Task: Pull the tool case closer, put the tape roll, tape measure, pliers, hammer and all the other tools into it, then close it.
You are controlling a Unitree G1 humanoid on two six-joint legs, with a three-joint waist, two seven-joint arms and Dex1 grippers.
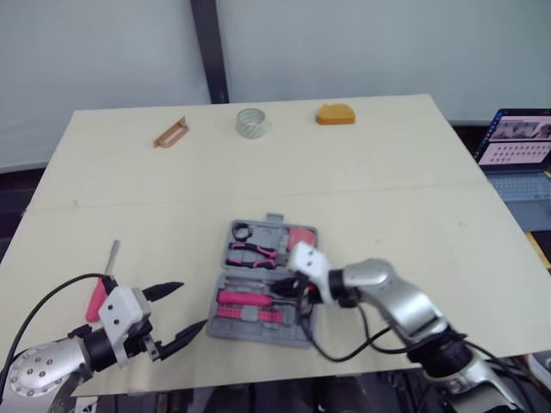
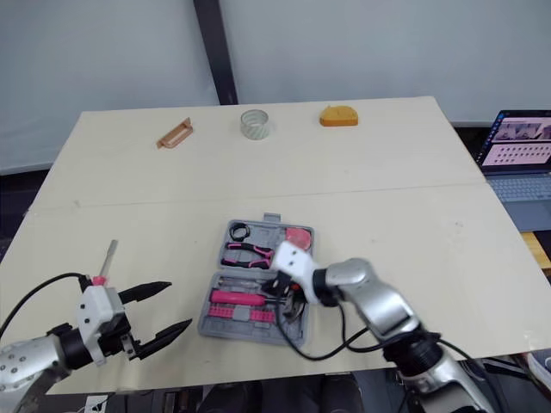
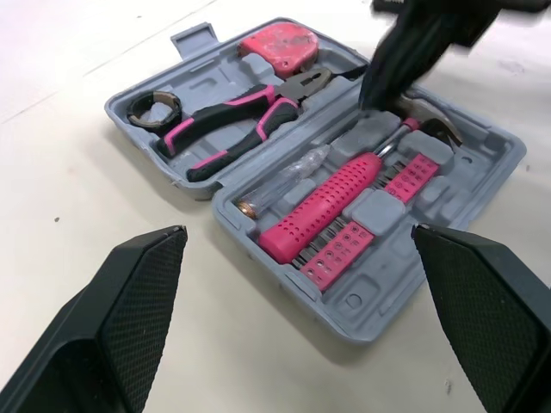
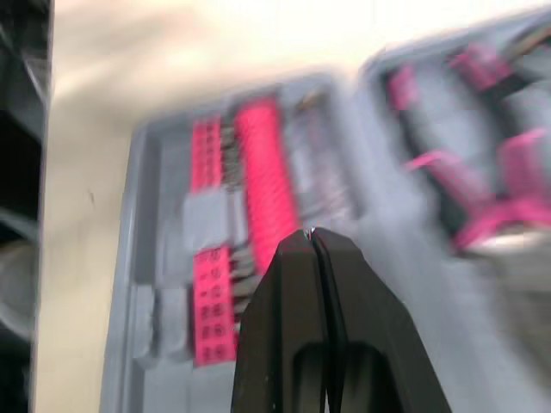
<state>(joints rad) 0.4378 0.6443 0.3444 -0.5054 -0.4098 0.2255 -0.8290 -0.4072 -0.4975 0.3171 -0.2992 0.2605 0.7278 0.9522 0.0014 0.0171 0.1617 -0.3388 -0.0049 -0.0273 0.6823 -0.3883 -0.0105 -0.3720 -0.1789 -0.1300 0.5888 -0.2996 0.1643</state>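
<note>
R arm reaches in from the front right, elbow bent, forearm angled toward the middle. The right claw (image 4: pixel 311 234) is pinched tight w/ nothing between the fingers, tips down over the near half of the tool case (image 1: pixel 225 320), by the hammer head; can't tell if touching. L arm is low at the front left corner, and the left claw (image 1: pixel 191 305) is spread wide, empty, aimed at the case, just beside its left end.

The case lies open and flat near the table (image 1: pixel 387 198) front edge, centre. Inside: 1 pliers (image 3: pixel 237 120), 1 pink tape measure (image 3: pixel 277 45), 1 dark ring (image 3: pixel 153 109), 1 hammer (image 3: pixel 323 206) w/ pink grip.

Outside the case, 4 things: a pink-handled tool (image 1: pixel 102 288) right behind the L wrist; along the far edge, well apart from the case, an orange-brown tool (image 1: pixel 170 132), 1 tape roll (image 1: pixel 252 123), 1 orange thing shaped like a bread slice. A laptop (image 1: pixel 516 142) sits off the table, far right.
</note>
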